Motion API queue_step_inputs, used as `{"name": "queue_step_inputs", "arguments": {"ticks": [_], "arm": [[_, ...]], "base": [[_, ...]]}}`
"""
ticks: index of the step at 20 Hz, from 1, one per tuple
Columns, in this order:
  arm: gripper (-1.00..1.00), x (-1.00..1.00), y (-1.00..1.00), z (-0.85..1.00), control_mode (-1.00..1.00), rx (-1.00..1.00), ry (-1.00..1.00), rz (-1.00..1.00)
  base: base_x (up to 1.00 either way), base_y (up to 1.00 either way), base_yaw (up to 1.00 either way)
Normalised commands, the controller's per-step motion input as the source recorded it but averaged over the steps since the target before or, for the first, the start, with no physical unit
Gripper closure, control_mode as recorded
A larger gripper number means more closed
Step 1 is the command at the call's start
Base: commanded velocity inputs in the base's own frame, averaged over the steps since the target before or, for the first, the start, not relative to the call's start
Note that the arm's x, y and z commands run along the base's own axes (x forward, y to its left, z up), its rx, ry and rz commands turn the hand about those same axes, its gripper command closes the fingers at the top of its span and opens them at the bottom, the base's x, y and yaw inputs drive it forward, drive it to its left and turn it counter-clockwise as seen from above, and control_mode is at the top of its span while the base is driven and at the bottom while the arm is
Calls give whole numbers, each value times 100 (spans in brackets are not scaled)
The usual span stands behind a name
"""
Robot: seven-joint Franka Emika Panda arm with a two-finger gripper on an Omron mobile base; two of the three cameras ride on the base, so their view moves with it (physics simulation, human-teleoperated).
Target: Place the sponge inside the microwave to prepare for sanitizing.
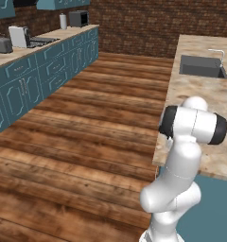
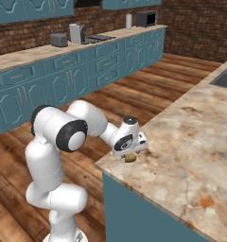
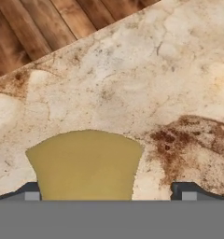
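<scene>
Currently the white arm's two-finger hand [image 2: 130, 154] sits low over the corner of the beige speckled stone desk [image 2: 191, 142], directly above the olive-yellow soft sponge [image 2: 129, 158]. In the hand view the sponge [image 3: 86, 163] lies flat on the desk between 2 dark fingertips [image 3: 32, 191], which stand spread, the left one touching the sponge and the right one apart from it.

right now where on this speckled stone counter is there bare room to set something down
Bare patches: the wide stretch of beige speckled stone counter between the olive-yellow sponge at its near corner and the dark recessed sink at the far end. Crowded only at that corner, where the gripper straddles the sponge, jaws apart.
</scene>
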Motion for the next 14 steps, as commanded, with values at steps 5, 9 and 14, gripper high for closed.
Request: {"name": "queue_step_inputs", "arguments": {"ticks": [5, 9, 14], "arm": [[100, 11, -1, -12, -100, 0, 0, 7], [100, -1, 0, -17, -100, 4, 3, 1], [100, -13, 0, -21, -100, 6, 2, -1]], "base": [[0, 0, 0], [0, 0, 0], [0, 0, 0]]}}
